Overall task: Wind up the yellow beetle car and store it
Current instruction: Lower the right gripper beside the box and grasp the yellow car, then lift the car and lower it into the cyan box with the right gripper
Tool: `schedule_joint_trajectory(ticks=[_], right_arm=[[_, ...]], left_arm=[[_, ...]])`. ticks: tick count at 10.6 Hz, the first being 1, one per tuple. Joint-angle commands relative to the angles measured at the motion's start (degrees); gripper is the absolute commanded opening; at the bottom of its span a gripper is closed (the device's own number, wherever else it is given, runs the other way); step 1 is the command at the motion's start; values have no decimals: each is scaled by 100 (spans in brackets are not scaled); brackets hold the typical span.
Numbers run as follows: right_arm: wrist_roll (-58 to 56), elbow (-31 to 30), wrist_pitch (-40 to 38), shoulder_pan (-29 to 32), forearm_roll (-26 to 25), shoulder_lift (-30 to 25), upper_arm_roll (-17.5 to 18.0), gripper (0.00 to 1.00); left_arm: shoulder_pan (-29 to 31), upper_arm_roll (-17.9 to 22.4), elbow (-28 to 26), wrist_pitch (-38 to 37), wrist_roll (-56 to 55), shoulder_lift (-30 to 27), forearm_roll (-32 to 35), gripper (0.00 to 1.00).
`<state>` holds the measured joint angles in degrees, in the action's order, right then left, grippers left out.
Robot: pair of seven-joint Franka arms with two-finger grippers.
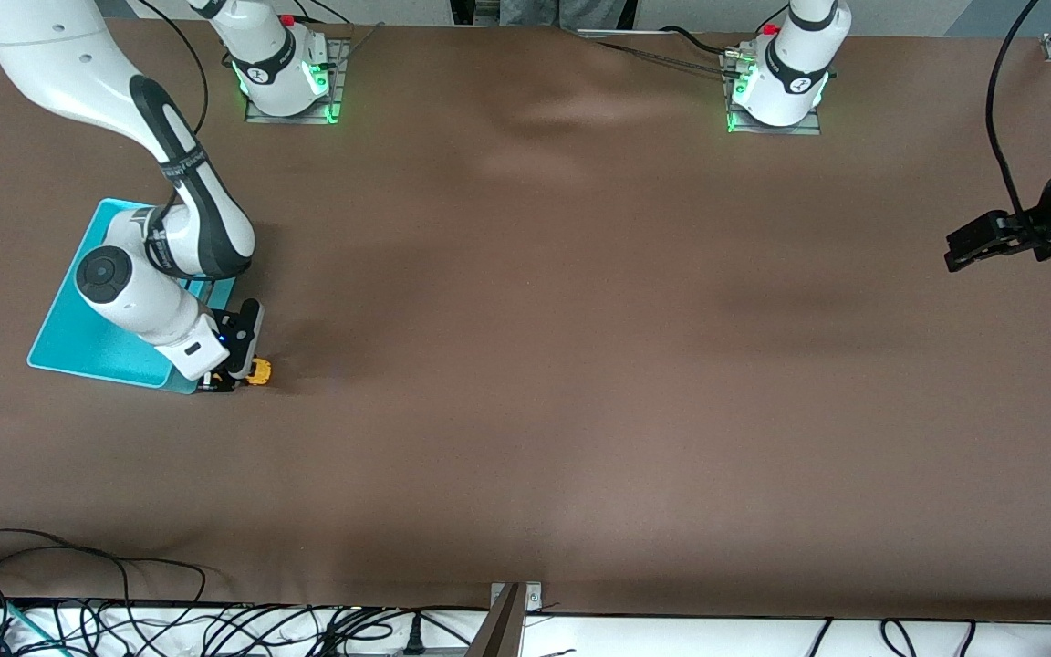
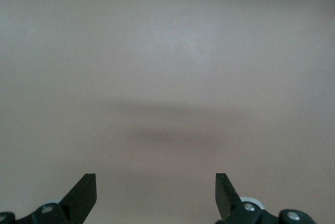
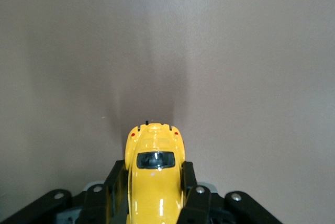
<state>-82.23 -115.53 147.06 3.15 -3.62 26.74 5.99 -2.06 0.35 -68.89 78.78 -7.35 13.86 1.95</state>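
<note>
The yellow beetle car (image 3: 155, 174) sits pinched between the two fingers (image 3: 116, 182) of the right gripper (image 1: 235, 376), which has closed against its sides; in the right wrist view the rounded end with a dark window pokes out past the fingertips over bare brown table (image 1: 580, 365). In the front view only a bit of yellow (image 1: 258, 370) shows at the gripper's tip, low against the table, just beside the near corner of the turquoise bin (image 1: 78, 342). The right arm reaches from its base, bends sharply above the bin and angles its wrist down to the car. The left gripper (image 1: 968, 248) hangs over the left arm's end of the table, fingers (image 2: 84, 192) spread wide with nothing between them; that arm waits.
</note>
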Motion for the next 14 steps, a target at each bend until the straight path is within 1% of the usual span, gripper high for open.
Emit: schedule_joint_trajectory(ticks=[1, 3, 5, 7, 8, 9, 10, 12, 13, 14], right_arm=[[-109, -93, -588, 195, -25, -518, 122, 0], [-118, -93, -1317, 334, 19, -949, 244, 0], [-161, -93, -1923, 406, 237, -1283, 280, 0], [-337, -127, -2836, 563, 370, -1836, 341, 0], [-790, -154, -3145, 651, 388, -2074, 359, 0], [-1369, -137, -3409, 843, 519, -2180, 350, 0], [-1870, -137, -3621, 1019, 685, -2234, 341, 0], [-2654, -163, -3824, 1388, 713, -2348, 359, 0], [-3110, -172, -3929, 1730, 705, -2348, 437, 0], [-3611, -215, -3878, 2107, 696, -2340, 638, 0]], left_arm=[[-85, 176, -186, -12, 296, -164, -195, 100], [-50, 159, -204, 14, 252, -147, -195, 100], [-32, 159, -186, 14, 234, -120, -204, 100], [-14, 159, -178, 14, 234, -112, -204, 100], [-23, 159, -151, 14, 226, -112, -204, 100], [-23, 150, -151, 14, 199, -112, -196, 100], [-23, 150, -151, 14, 199, -112, -195, 100], [-23, 141, -142, 14, 190, -112, -195, 100], [-32, 141, -142, 14, 190, -112, -195, 100], [-23, 141, -134, 14, 199, -112, -204, 100]])
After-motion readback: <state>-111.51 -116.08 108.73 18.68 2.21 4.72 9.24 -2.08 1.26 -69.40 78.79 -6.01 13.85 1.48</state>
